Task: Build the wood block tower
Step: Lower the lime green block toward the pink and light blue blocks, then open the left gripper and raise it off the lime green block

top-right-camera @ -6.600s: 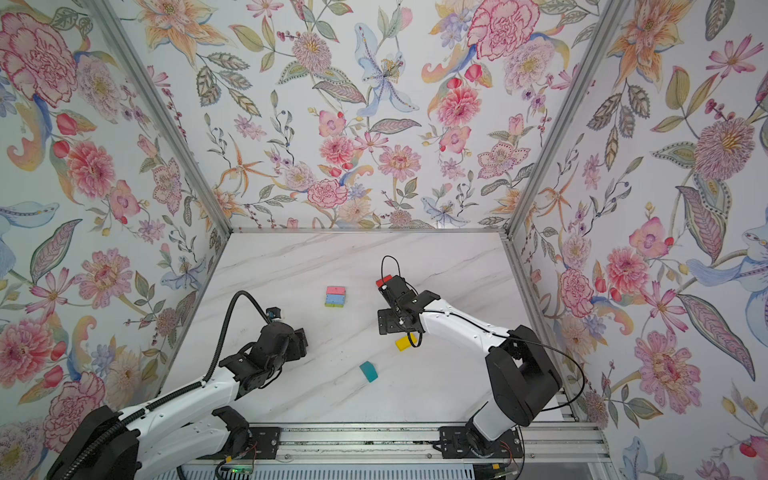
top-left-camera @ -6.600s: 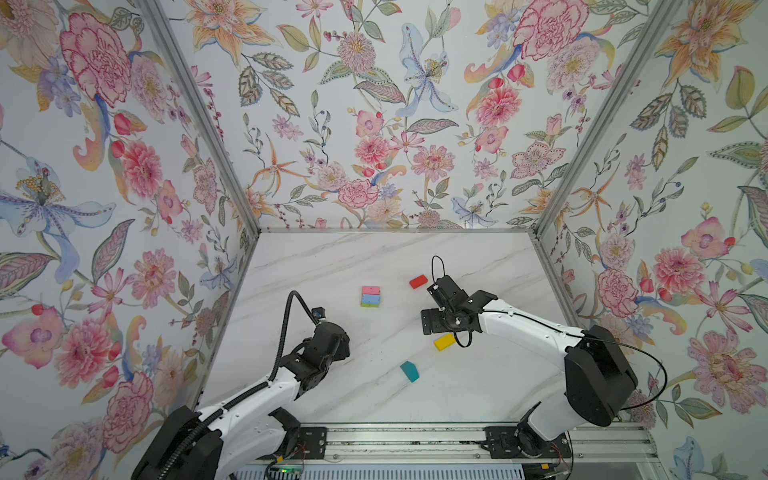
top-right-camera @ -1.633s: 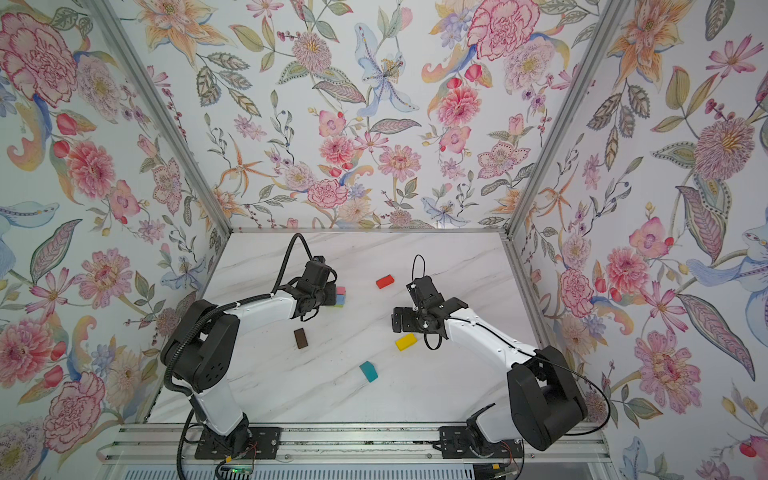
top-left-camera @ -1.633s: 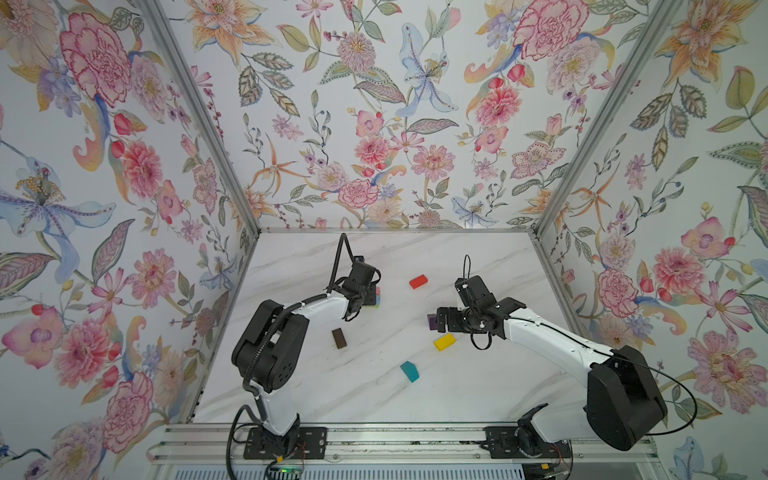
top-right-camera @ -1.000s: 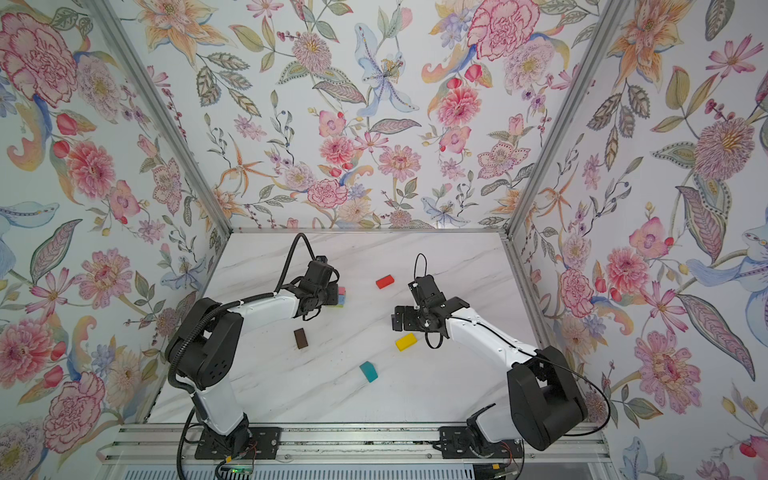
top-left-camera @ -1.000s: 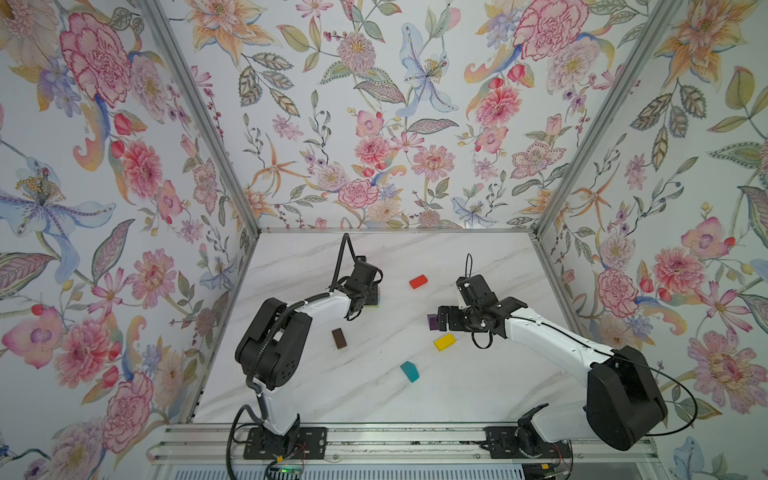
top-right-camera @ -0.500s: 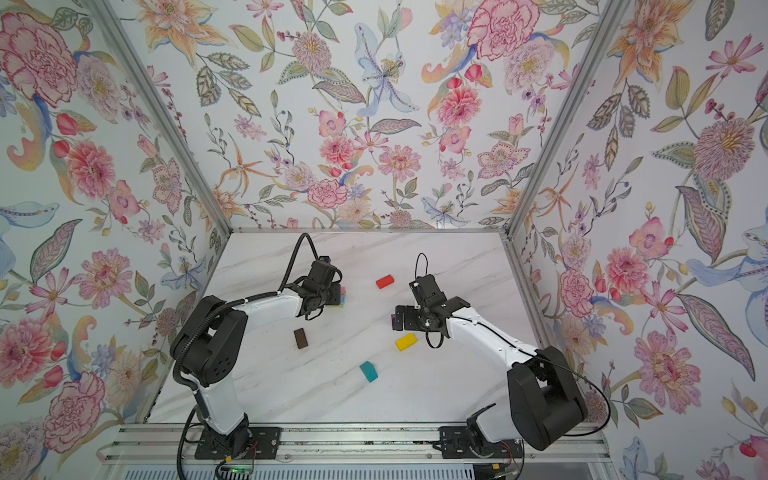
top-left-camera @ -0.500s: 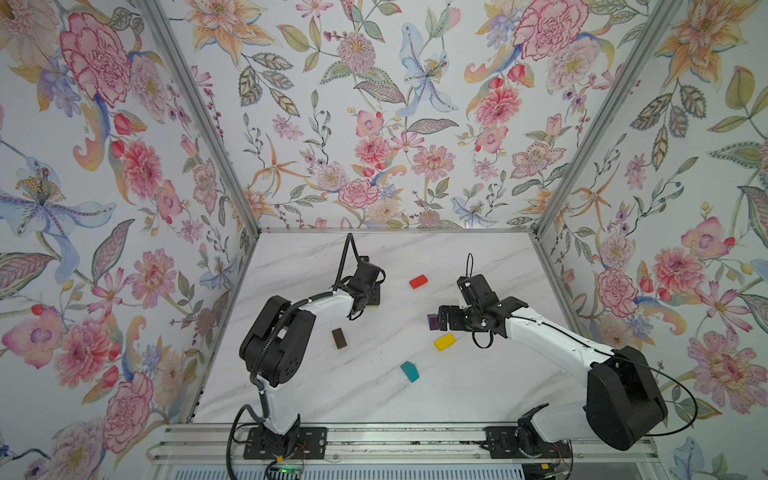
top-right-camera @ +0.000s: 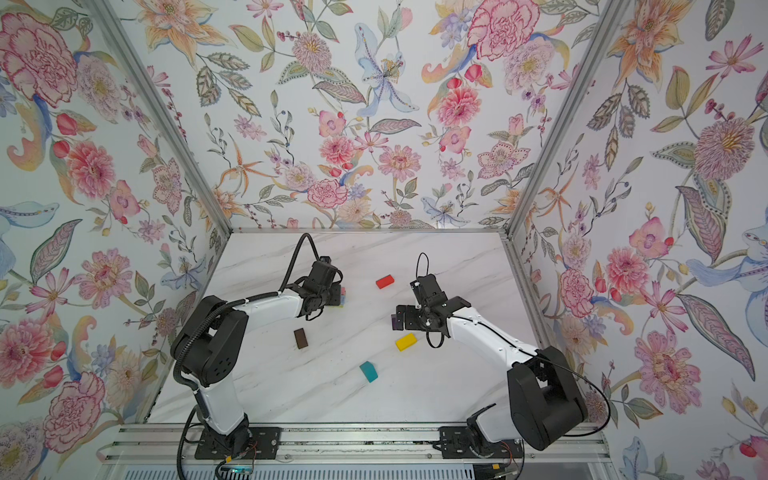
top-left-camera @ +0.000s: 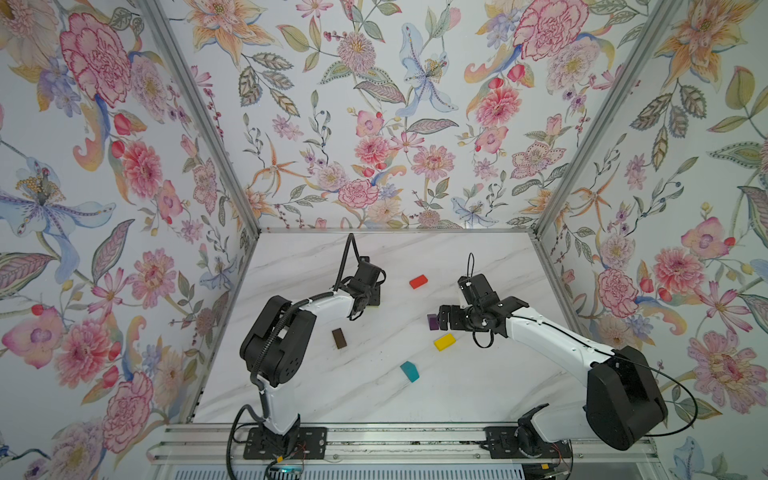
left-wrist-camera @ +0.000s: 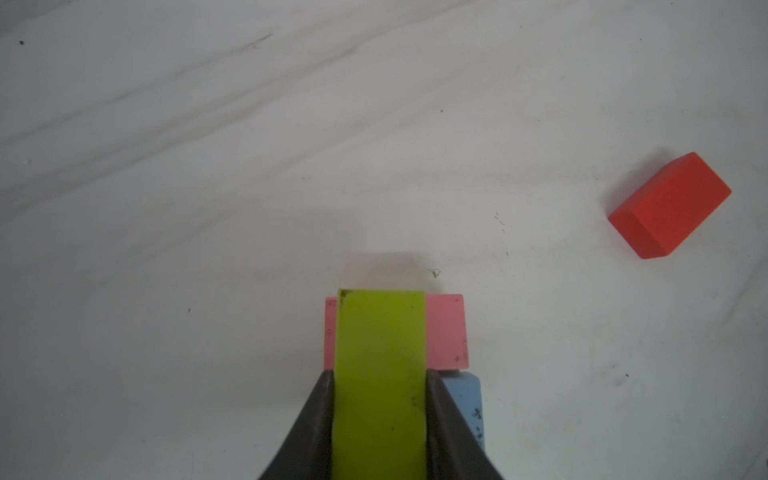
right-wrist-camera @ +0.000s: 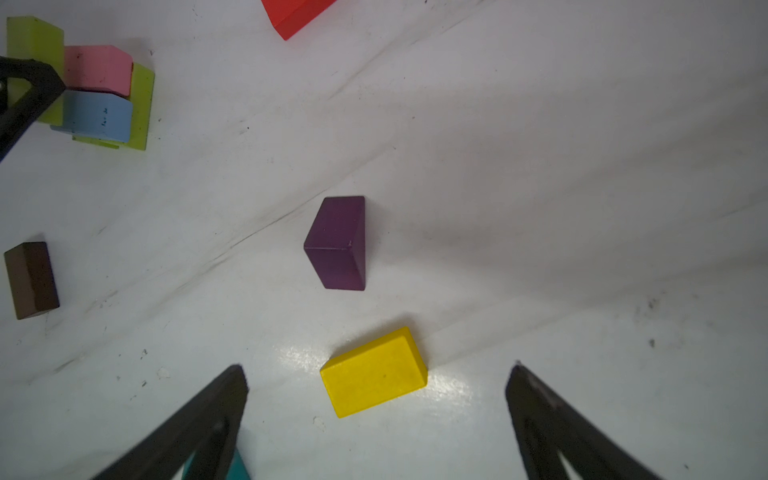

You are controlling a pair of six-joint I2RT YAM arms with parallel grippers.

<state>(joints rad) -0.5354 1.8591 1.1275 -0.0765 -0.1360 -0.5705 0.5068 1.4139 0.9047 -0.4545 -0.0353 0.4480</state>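
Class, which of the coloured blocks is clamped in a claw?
The lime green block, pinched in the left claw above the pink block; no other block is gripped.

Floral-papered walls (top-left-camera: 374,124) enclose three sides of a white, grey-veined marble tabletop (top-left-camera: 299,266), with metal posts (top-left-camera: 199,116) at the back corners and a metal rail (top-left-camera: 395,446) along the front, evenly lit.

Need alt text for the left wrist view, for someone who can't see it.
The left gripper is shut on a lime green block, held over a pink block and a light blue block. A red block lies apart on the white marble table.
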